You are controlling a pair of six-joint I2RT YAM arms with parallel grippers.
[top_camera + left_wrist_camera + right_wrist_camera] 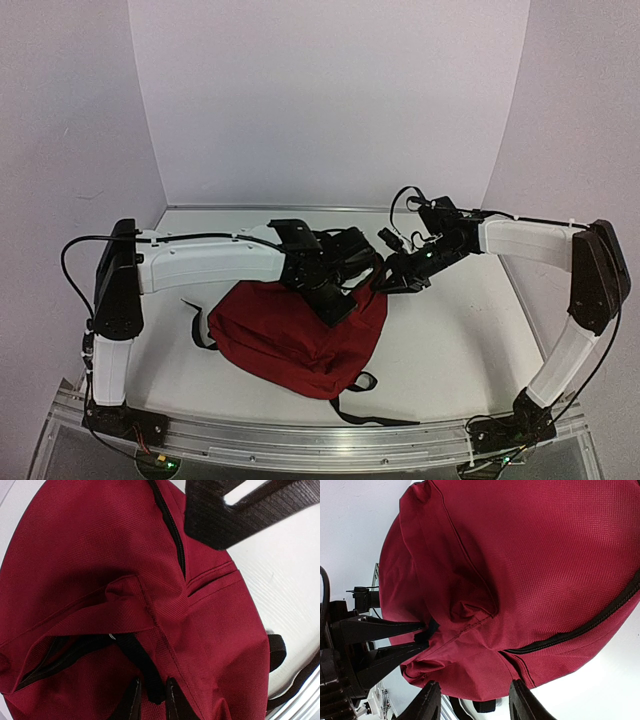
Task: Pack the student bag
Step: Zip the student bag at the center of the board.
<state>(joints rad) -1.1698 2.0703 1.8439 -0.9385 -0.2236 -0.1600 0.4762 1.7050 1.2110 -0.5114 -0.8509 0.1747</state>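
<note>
From the top external view, the student bag point(290, 335) lies on the tabletop point(450, 340) between the two arms, a little left of the middle. Loose black straps trail from its left side and its near edge. Both arms reach inward over its far right end. The left tool point(345, 308) comes down on the bag's upper edge, and the right tool point(388, 280) sits just beside it at the bag's far right corner.

In the left wrist view, dark red fabric fills most of the picture. A black zipper point(172, 530) runs down from the top and ends at a stitched seam. At the bottom edge the left tool's fingers point(131, 702) stand close together, clamped on a narrow black strap point(142, 660) that comes out from under a fold of fabric. Bare tabletop shows at the right.

In the right wrist view, the bag is seen from its end, with the zipper curving along the lower right. The right tool's fingers point(427, 702) stand well apart, with the bag's lower edge between them. I cannot tell whether they press on the fabric. At the left, the left tool's two fingers converge on the same black strap at the bag's edge.
</note>
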